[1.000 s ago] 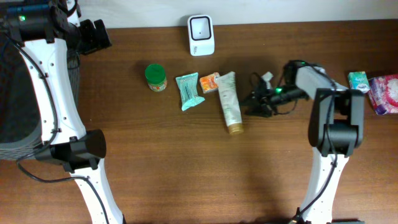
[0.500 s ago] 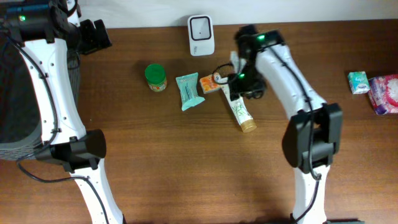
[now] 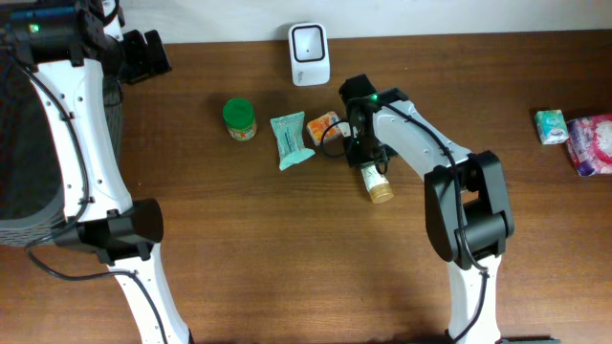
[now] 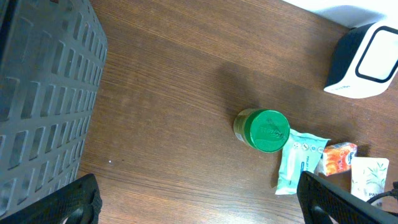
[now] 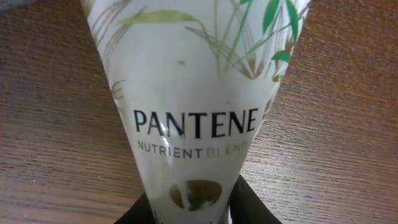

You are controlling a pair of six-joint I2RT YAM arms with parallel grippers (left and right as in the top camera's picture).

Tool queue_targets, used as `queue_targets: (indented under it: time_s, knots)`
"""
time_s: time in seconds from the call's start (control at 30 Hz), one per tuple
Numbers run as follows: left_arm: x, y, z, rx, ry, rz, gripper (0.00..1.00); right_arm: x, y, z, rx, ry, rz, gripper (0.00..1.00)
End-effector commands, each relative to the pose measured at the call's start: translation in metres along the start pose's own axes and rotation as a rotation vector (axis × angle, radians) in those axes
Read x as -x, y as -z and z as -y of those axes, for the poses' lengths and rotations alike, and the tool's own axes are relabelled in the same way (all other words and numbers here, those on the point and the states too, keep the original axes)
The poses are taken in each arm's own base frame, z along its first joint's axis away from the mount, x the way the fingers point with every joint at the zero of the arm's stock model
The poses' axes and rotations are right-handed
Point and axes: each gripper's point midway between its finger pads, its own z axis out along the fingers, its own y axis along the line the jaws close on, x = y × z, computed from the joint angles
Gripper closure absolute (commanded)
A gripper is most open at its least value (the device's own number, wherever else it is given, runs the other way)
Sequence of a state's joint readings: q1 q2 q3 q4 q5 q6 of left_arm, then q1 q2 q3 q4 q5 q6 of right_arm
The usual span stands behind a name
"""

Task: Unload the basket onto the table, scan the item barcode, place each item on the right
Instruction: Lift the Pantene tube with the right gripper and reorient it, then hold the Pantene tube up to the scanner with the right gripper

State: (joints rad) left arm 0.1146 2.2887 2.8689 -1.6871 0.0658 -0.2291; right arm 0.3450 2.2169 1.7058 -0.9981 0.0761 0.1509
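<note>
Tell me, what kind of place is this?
Probably a mock shop checkout on a lab bench: a white barcode scanner at the table's back edge, small packaged goods such as a Pantene tube and a green-lidded jar, and a grey basket on the left.

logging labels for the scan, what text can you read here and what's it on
"PANTENE": on the white tube, right wrist view.
"NUTRIENT BLEN...": just below it, the end washed out.
Print on the teal packet and the orange packet: too small to read.

Jar [image 3: 239, 119], pouch [image 3: 290, 139], packet [image 3: 323, 125], tube [image 3: 373, 178] lie before scanner [image 3: 309, 53].
</note>
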Motion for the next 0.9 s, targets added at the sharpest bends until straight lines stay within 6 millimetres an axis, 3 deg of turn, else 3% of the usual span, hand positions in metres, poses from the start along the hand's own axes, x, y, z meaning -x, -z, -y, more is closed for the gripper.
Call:
queue_targets:
  time_s: [0.0, 0.17, 0.23, 0.33, 0.4, 0.53, 0.63, 0.73, 0.87]
  knots:
    - [0.004, 0.02, -0.001, 0.001, 0.002, 0.048, 0.01, 0.002, 0.012, -0.001, -0.001, -0.02, -0.009, 0.81]
    - [0.004, 0.02, -0.001, 0.001, 0.002, 0.048, 0.01, 0.042, 0.082, -0.001, 0.019, -0.03, 0.113, 0.96]
    - [0.004, 0.02, -0.001, 0.001, 0.002, 0.048, 0.01, 0.065, 0.116, -0.005, 0.051, -0.037, 0.21, 0.96]
    - [0.004, 0.02, -0.001, 0.001, 0.002, 0.048, 0.01, 0.094, 0.146, -0.018, 0.139, -0.034, 0.342, 0.96]
    - [0.004, 0.02, -0.001, 0.001, 0.002, 0.048, 0.01, 0.136, 0.167, -0.025, 0.181, -0.037, 0.53, 0.96]
    - [0.004, 0.02, -0.001, 0.001, 0.002, 0.048, 0.01, 0.197, 0.211, -0.031, 0.24, -0.07, 0.837, 0.96]
    - [0.004, 0.02, -0.001, 0.001, 0.002, 0.048, 0.01, 0.219, 0.212, -0.035, 0.254, -0.072, 0.925, 0.96]
    - [0.004, 0.02, -0.001, 0.001, 0.002, 0.048, 0.01, 0.233, 0.183, -0.04, 0.3, -0.16, 0.912, 0.96]
    - [0.004, 0.02, -0.001, 0.001, 0.002, 0.048, 0.01, 0.24, 0.149, -0.062, 0.389, -0.118, 0.877, 0.96]
